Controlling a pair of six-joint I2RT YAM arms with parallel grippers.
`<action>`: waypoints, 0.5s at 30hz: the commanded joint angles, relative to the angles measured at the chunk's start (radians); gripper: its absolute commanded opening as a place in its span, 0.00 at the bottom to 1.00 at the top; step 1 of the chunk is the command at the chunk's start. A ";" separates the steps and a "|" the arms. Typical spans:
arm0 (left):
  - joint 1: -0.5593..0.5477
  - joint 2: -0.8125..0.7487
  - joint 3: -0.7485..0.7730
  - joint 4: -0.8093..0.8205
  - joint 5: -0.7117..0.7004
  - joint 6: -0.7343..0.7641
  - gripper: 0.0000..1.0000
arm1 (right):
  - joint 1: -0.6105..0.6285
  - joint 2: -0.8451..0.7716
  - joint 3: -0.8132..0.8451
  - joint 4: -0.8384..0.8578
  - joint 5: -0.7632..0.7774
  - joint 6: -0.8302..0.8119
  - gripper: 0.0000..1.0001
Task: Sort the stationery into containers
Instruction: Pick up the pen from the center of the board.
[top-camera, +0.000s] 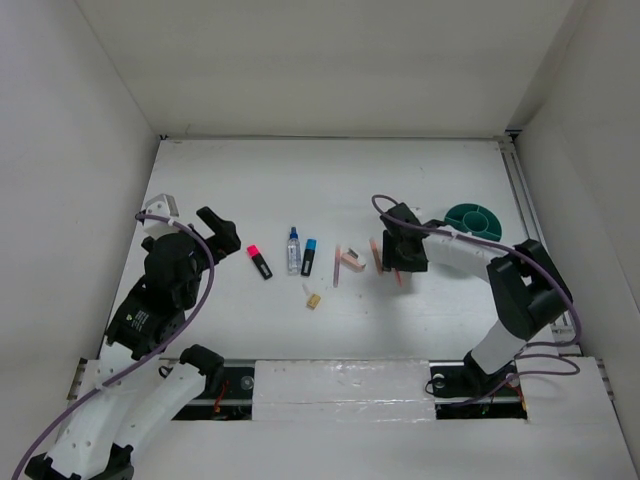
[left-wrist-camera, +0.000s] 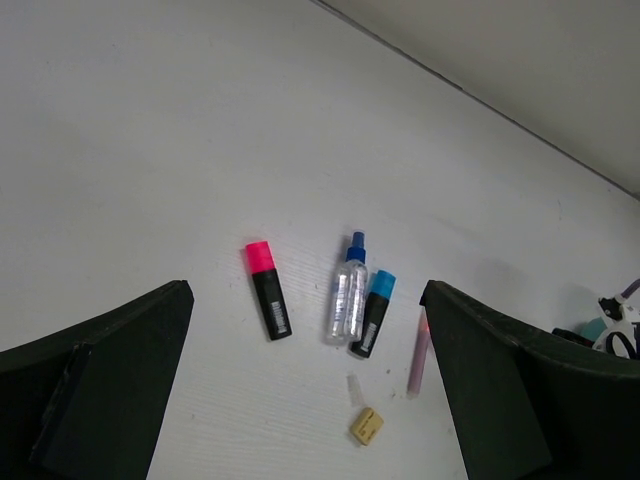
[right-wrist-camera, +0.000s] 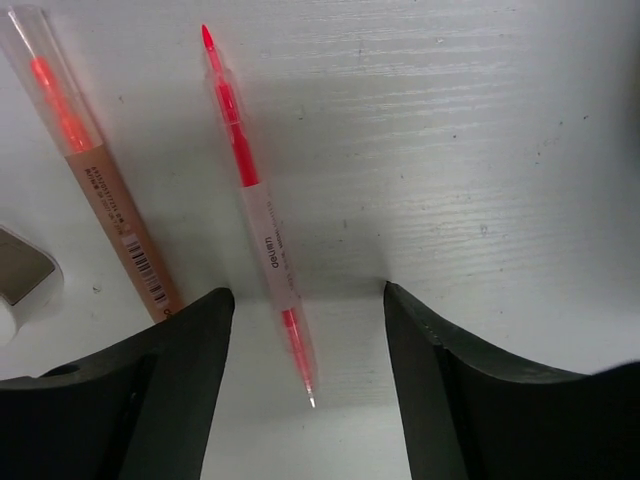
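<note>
My right gripper (top-camera: 397, 262) (right-wrist-camera: 308, 390) is down on the table, open, its fingers (right-wrist-camera: 190, 370) astride the lower tip of a clear pencil with a red core (right-wrist-camera: 262, 220). The left finger is close to that pencil and a wide gap remains on the right. A salmon pencil (right-wrist-camera: 110, 190) lies just left of it. The teal tray (top-camera: 473, 220) stands to the far right. A pink-capped marker (left-wrist-camera: 267, 291), clear bottle (left-wrist-camera: 348, 297), blue-capped marker (left-wrist-camera: 373, 313), tan piece (left-wrist-camera: 366, 426) and another salmon pencil (left-wrist-camera: 418, 352) lie ahead of my open, empty left gripper (left-wrist-camera: 305, 400) (top-camera: 188, 230).
A pink block (top-camera: 351, 261) lies between the markers and the right gripper. White walls enclose the table on the left, back and right. A metal rail (top-camera: 520, 190) runs along the right edge past the tray.
</note>
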 joint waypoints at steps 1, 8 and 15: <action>0.004 -0.006 -0.004 0.046 0.007 0.022 0.99 | 0.010 0.020 0.026 0.019 0.002 -0.011 0.66; 0.004 -0.015 -0.004 0.046 0.007 0.022 0.99 | 0.010 0.029 0.037 -0.001 -0.031 -0.031 0.44; 0.004 -0.026 -0.004 0.046 0.007 0.022 0.99 | -0.021 0.038 0.037 -0.010 -0.077 -0.042 0.17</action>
